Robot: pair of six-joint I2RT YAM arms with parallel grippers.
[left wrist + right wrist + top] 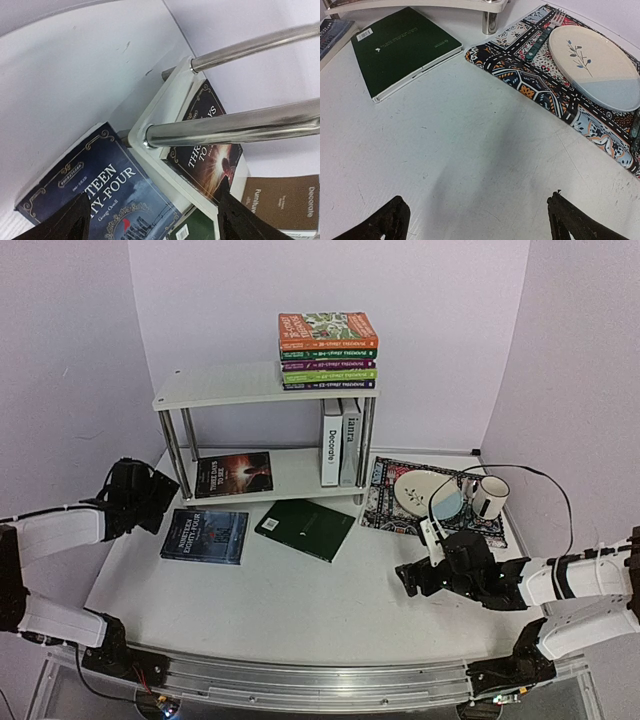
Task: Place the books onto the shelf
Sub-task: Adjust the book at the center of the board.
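While both arms reach over the table (300,610), neither of them holds a book. The left arm comes in from the left side, its white forearm pointing toward the shelf (215,390). The left gripper (155,492) hovers just beside the shelf's front left leg, near the height of the lower board. Its jaws stand wide apart and nothing is between them. In the left wrist view, the fingers (70,222) frame the corner of the lower board and the chrome legs.

The right arm lies low and stretched out, in front of the shelf and to its right. The right gripper (410,578) points to the left just above the table. Its jaws are also wide apart and empty, with only bare table between them in the right wrist view.

On the top board of the shelf lies a stack of colourful paperbacks (328,350). On the lower board, at its right end, the book "Decorate" (331,443) and the grey book (350,440) stand upright, touching each other. At the left end of that board a dark book (233,474) lies flat. In front of the shelf, on the table, lie a blue book (205,536) and a dark green book (305,529), apart from each other. To the right of the shelf is a patterned mat (385,505) with a plate (420,488) and a mug (490,495) on it.
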